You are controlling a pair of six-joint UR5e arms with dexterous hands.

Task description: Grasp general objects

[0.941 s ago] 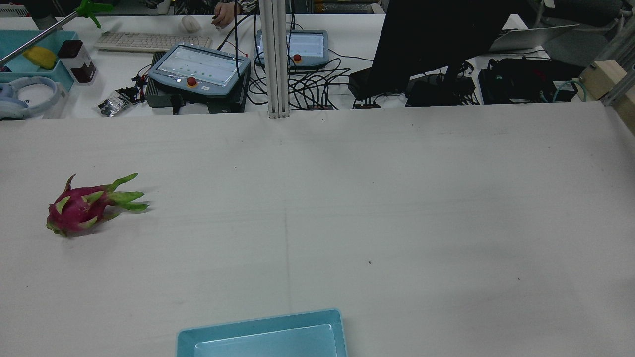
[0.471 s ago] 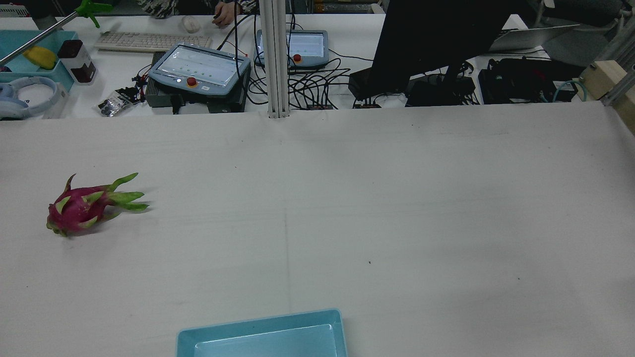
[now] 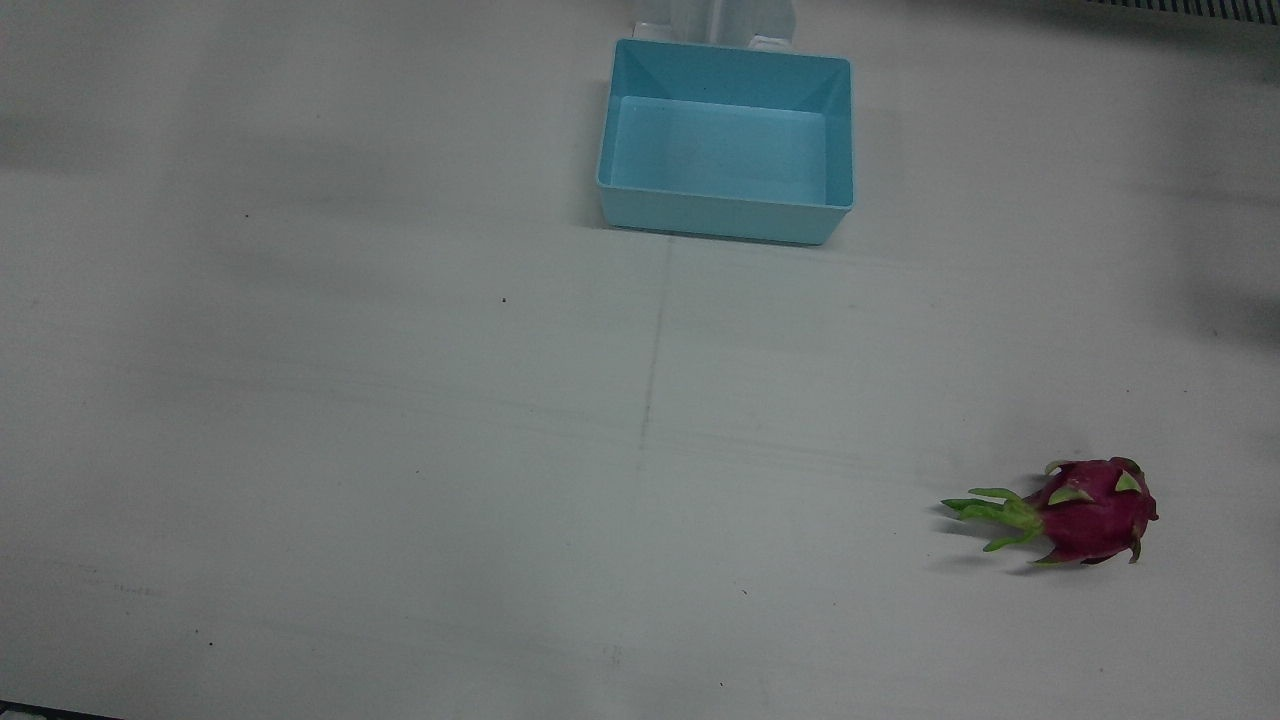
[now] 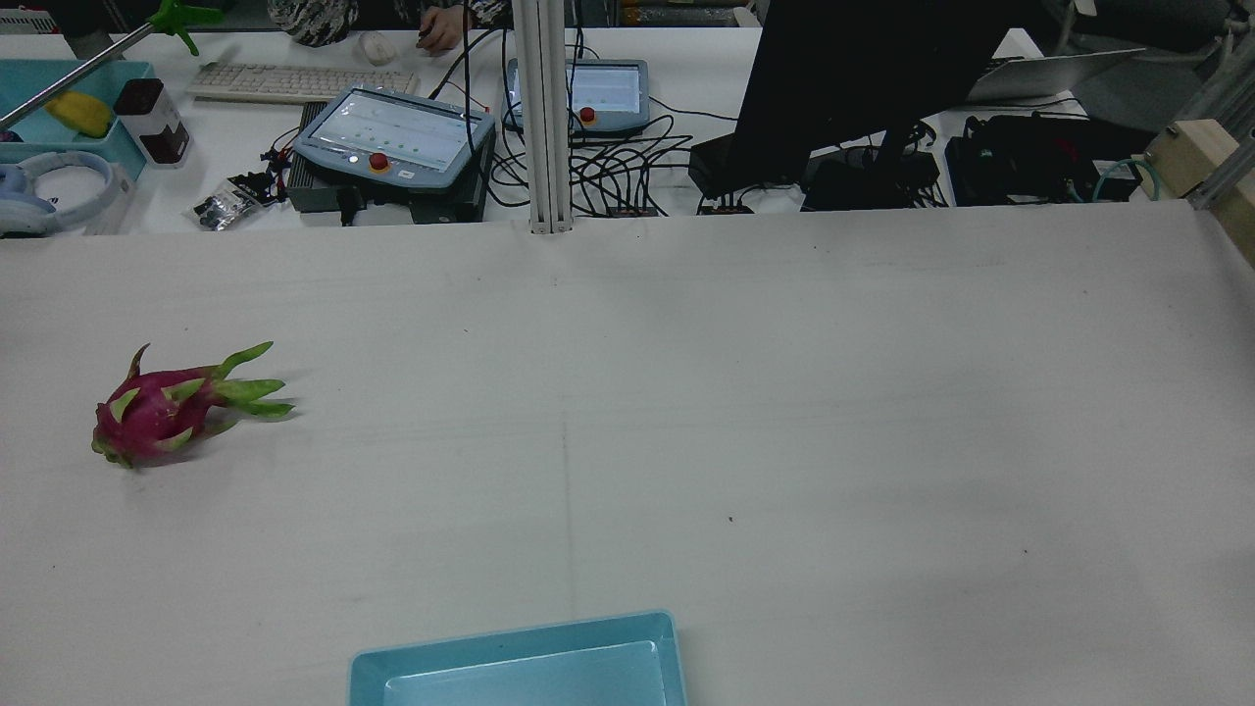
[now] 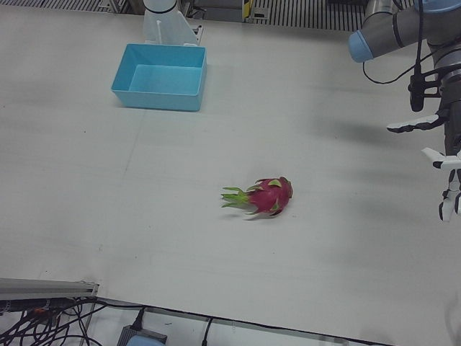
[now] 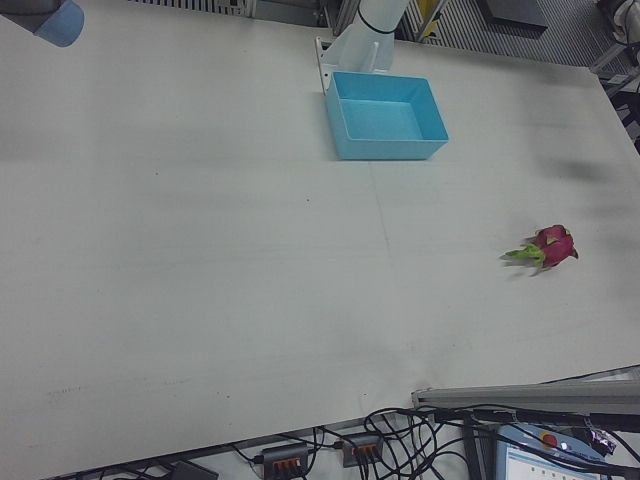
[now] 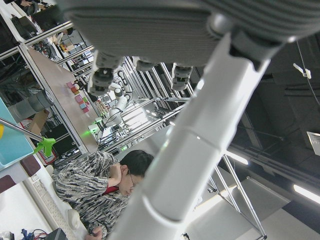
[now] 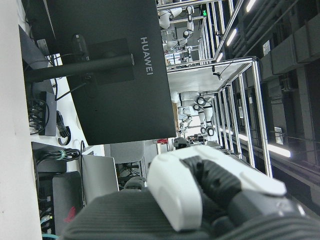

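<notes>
A magenta dragon fruit (image 4: 147, 412) with green scales lies alone on the white table, at the left in the rear view. It also shows in the front view (image 3: 1090, 510), the left-front view (image 5: 270, 194) and the right-front view (image 6: 550, 243). My left hand (image 5: 445, 155) hangs in the air at the right edge of the left-front view, fingers spread and empty, well to the side of the fruit and above the table. My right hand (image 8: 200, 190) shows only as a close partial shape in its own view. It is open and empty; the rest of its state cannot be told.
A light blue bin (image 3: 720, 215) stands empty at the table's robot side, in the middle; it also shows in the rear view (image 4: 510, 652). Beyond the far edge are teach pendants (image 4: 392, 137), cables and a monitor (image 4: 833, 78). A right-arm joint (image 6: 55, 20) shows top left.
</notes>
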